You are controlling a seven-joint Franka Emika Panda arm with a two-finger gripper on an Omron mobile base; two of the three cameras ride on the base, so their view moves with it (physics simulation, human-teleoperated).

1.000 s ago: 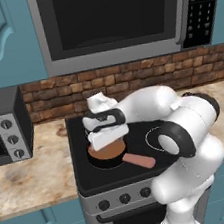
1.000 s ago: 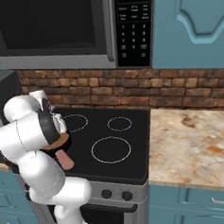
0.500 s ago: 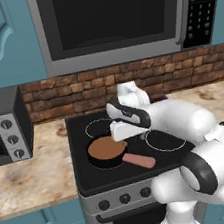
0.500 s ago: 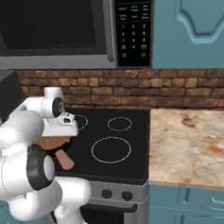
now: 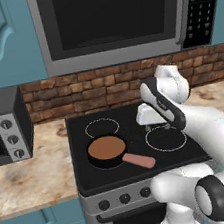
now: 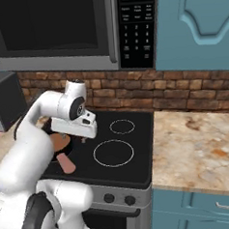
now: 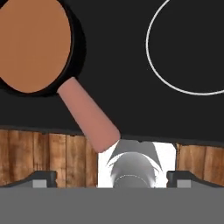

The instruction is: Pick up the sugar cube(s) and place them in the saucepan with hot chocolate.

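White arm bends up from the base and reaches forward, elbow high, wrist turned downward. Pincer [image 7: 112,177] points down, both dark tips set far apart at the hand view's lower edge: jaws wide, apparently nothing between them. Hand block [image 5: 152,114] hangs level.

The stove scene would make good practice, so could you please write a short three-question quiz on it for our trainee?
1. True or false: the saucepan with hot chocolate sits on the front left burner of the stove in the left base view.
2. Multiple choice: the gripper fingers are (A) shut on a sugar cube, (B) open and holding nothing, (C) shut on the pan handle.
3. Fill in: the saucepan's handle is coloured ____.

Key: 1 true; 2 B; 3 salmon pink.
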